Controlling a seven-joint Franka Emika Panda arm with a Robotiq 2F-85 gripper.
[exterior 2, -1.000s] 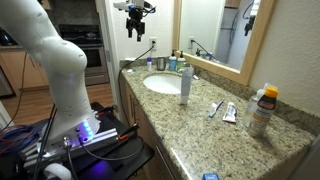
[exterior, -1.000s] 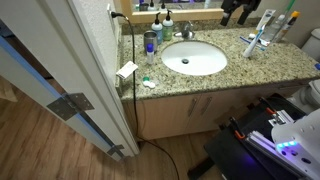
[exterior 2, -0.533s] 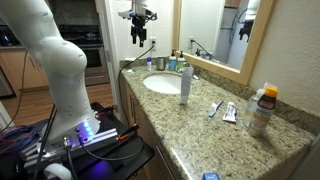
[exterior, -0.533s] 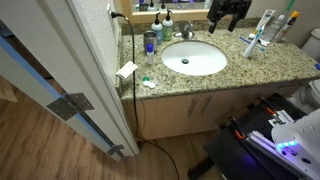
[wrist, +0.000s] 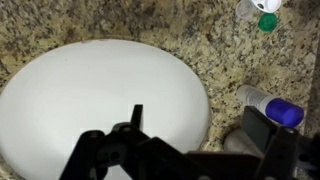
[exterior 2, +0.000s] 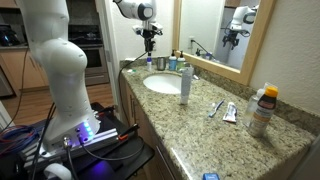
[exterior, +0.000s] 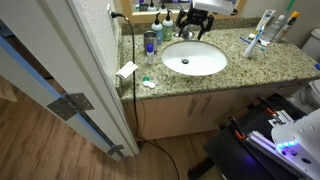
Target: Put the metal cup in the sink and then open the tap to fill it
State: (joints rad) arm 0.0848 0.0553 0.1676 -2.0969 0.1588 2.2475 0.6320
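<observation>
The metal cup (exterior: 150, 42) (exterior 2: 160, 63) stands upright on the granite counter beside the sink, at the end near the door. The white oval sink (exterior: 195, 60) (exterior 2: 163, 84) (wrist: 90, 95) is empty. The tap (exterior: 187, 34) stands behind the basin, partly hidden by my gripper. My gripper (exterior: 193, 20) (exterior 2: 150, 38) (wrist: 200, 128) hangs open and empty above the basin's rim, higher than the cup. In the wrist view a grey rounded shape (wrist: 234, 143), probably the cup, shows beside one finger.
A blue-topped bottle (wrist: 268, 106) (exterior 2: 172, 62) stands next to the cup. A taller white bottle (exterior 2: 185, 82) stands at the sink's other side. Toothbrushes and tubes (exterior: 258, 38) (exterior 2: 220, 109) lie further along the counter. The mirror wall runs behind the tap.
My gripper has moved along the back of the counter from the toothbrush end to above the sink's rim, closer to the cup, and has come lower. The cup has not moved.
</observation>
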